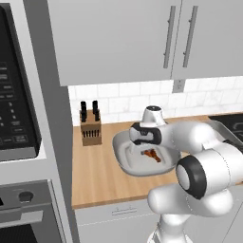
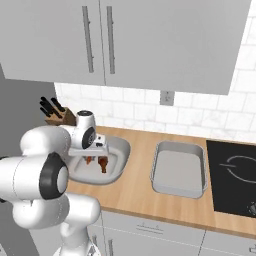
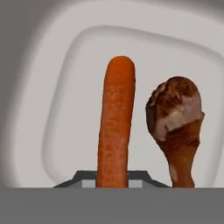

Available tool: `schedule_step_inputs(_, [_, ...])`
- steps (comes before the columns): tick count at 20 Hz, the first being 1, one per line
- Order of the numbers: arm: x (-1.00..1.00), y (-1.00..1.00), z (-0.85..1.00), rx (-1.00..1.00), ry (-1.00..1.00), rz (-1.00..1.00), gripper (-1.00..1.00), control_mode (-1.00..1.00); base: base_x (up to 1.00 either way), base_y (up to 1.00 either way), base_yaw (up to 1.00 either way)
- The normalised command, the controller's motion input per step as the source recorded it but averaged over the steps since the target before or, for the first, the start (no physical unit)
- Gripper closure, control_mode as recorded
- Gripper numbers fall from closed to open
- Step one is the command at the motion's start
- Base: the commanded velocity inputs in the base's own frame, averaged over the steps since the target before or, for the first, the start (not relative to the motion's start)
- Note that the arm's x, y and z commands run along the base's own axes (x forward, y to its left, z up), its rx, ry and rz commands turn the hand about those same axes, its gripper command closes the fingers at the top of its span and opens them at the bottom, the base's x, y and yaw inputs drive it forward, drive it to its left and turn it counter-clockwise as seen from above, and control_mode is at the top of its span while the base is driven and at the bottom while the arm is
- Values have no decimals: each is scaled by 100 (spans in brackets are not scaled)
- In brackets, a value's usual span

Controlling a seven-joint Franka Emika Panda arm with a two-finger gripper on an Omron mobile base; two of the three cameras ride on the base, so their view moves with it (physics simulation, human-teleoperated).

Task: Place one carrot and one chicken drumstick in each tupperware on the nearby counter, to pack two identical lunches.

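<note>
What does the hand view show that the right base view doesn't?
Hand view alone: most of a carrot rising between the hand's dark tips, seemingly gripped. Right base view alone: a second, rectangular tupperware that looks empty, the stovetop, the knife block and the wooden counter. Both: the round tupperware under the hand and the drumstick.

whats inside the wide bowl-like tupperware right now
A chicken drumstick lies in the wide tupperware. A carrot hangs over it, clamped in the shut gripper. The arm hides part of the tupperware from the base views.
</note>
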Motion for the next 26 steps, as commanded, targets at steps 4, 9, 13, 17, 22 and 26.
schedule_step_inputs(4, [10, 0, -27, 0, 4, 0, 100, -100, 0, 0, 0])
schedule_step_inputs(9, [0, 2, 0, 0, 0, 0, 100, -100, 0, 0, 0])
schedule_step_inputs(13, [2, 29, -9, 0, 0, -3, 100, -100, 0, 0, 0])
schedule_step_inputs(17, [3, 35, -16, 0, 2, -5, -100, -100, 0, 0, 0])
schedule_step_inputs(22, [0, 2, 0, 0, 5, -3, -100, -100, 0, 0, 0])
schedule_step_inputs(26, [-5, -4, 27, 0, 0, -4, -100, -100, 0, 0, 0])
